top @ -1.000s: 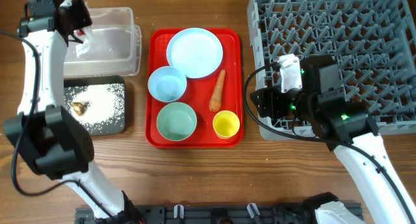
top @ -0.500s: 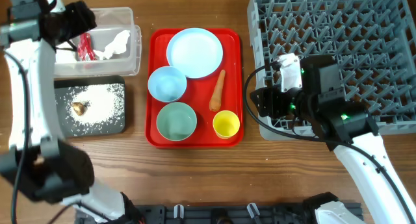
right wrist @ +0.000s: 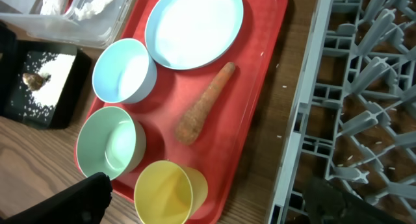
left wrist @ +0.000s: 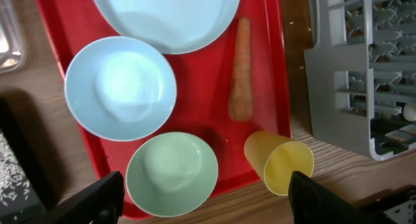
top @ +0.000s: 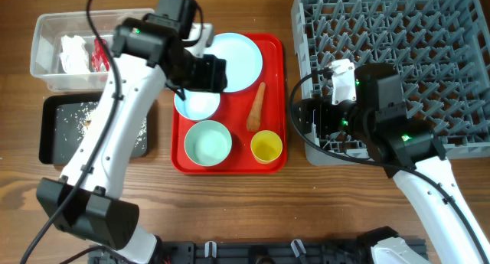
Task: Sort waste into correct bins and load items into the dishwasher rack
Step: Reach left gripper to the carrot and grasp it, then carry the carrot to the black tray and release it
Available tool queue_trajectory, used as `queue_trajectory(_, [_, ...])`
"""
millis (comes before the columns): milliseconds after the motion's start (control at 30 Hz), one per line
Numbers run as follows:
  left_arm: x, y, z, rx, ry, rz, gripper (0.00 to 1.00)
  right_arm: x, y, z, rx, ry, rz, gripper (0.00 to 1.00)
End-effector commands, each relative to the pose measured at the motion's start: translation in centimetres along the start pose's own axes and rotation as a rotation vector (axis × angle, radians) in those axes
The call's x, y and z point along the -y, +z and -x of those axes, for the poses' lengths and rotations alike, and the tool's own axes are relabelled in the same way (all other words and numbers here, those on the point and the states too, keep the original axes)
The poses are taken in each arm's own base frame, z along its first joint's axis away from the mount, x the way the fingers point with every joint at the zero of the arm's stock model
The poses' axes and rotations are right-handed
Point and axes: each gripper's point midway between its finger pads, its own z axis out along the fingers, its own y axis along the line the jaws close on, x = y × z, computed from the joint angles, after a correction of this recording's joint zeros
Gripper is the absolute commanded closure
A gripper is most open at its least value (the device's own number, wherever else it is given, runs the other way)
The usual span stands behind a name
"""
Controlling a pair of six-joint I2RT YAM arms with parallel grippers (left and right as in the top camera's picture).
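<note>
Nearest the robot, at the 5 o'clock corner of the red tray (top: pixel 276 73) — a yellow cup (top: pixel 266 146), mouth up. Beside it at 7 o'clock, a mint bowl (top: pixel 207 141), empty. Further in, at 9 o'clock, a pale blue bowl (top: pixel 191 105), partly hidden under the left end effector (left wrist: pixel 208 208). Poised above the tray with fingers spread wide, gripping nothing. At 3 o'clock, an orange carrot (top: pixel 256 107), lying lengthwise, thick end toward the cup, touching neither cup nor bowls. At 12 o'clock, a pale blue plate (top: pixel 237 57), flat, filling the tray's far end.

Off the tray's 3 o'clock edge, the right end effector (right wrist: pixel 218 208) — likewise spread wide and empty, above the left edge of the grey dishwasher rack (top: pixel 398 42).

Out at 9 o'clock from the red tray, a black tray (top: pixel 50 141) scattered with white rice grains (right wrist: pixel 49 68) and one small brown scrap (right wrist: pixel 36 80). Beyond it, at 10 o'clock, a clear tub (top: pixel 37 65) with crumpled white tissue (top: pixel 73 53) and a red wrapper (top: pixel 98 56) inside.
</note>
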Motion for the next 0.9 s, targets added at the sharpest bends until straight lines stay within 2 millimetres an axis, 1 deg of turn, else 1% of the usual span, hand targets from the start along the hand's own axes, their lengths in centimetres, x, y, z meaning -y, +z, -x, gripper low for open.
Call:
queue_trajectory(0, [1.3, 2.7, -0.8, -0.025, 0.03, 0.008, 0.2, 0.9, -0.2, 0.9, 0.029, 0.079, -0.057, 0.08])
queue_trajectory(67, [2.8, 5.1, -1.1, -0.019, 0.059, -0.009, 0.22, 1.8, -0.5, 1.1, 0.048, 0.119, -0.111, 0.08])
queue_trajectory(167, [5.6, 8.9, -0.8, 0.005, 0.111, -0.012, 0.24, 1.9, -0.5, 0.8, 0.04, 0.148, -0.115, 0.08])
queue_trajectory(200, [6.5, 11.2, -0.7, -0.008, 0.125, 0.002, 0.25, 1.9, -0.5, 0.5, 0.028, 0.151, -0.117, 0.08])
queue_trajectory(233, [6.8, 12.2, -0.8, -0.018, 0.124, 0.003, 0.25, 2.0, -0.5, 0.2, 0.016, 0.155, -0.121, 0.08])
queue_trajectory(267, [7.1, 14.8, -1.1, -0.046, 0.123, 0.01, 0.25, 2.1, -0.6, -0.3, -0.004, 0.161, -0.126, 0.09])
queue_trajectory(300, [7.1, 16.3, -1.3, -0.066, 0.11, 0.016, 0.26, 2.1, -0.6, -0.7, -0.018, 0.165, -0.129, 0.09])
queue_trajectory(333, [6.9, 18.1, -1.7, -0.092, 0.095, 0.026, 0.27, 2.2, -0.6, -0.9, -0.026, 0.167, -0.131, 0.09])
queue_trajectory(400, [6.2, 20.4, -2.4, -0.133, 0.076, 0.05, 0.29, 2.2, -0.6, -1.0, -0.03, 0.167, -0.132, 0.09])
queue_trajectory(467, [5.0, 21.6, -2.7, -0.145, 0.048, 0.107, 0.3, 2.2, -0.6, -1.0, -0.03, 0.167, -0.132, 0.09])
queue_trajectory(500, [4.8, 22.0, -3.0, -0.156, 0.047, 0.111, 0.3, 2.2, -0.6, -1.0, -0.03, 0.167, -0.132, 0.08])
queue_trajectory(667, [4.1, 24.1, -4.1, -0.205, 0.043, 0.131, 0.39, 2.2, -0.6, -1.1, -0.034, 0.162, -0.133, 0.08])
queue_trajectory(767, [3.9, 24.4, -4.3, -0.214, 0.042, 0.136, 0.64, 2.2, -0.6, -1.1, -0.034, 0.159, -0.133, 0.08])
queue_trajectory(833, [3.9, 24.4, -4.3, -0.214, 0.042, 0.136, 0.73, 2.2, -0.6, -1.0, -0.033, 0.157, -0.134, 0.08])
queue_trajectory(867, [3.9, 24.4, -4.3, -0.214, 0.042, 0.136, 0.79, 2.2, -0.6, -1.1, -0.034, 0.157, -0.134, 0.08])
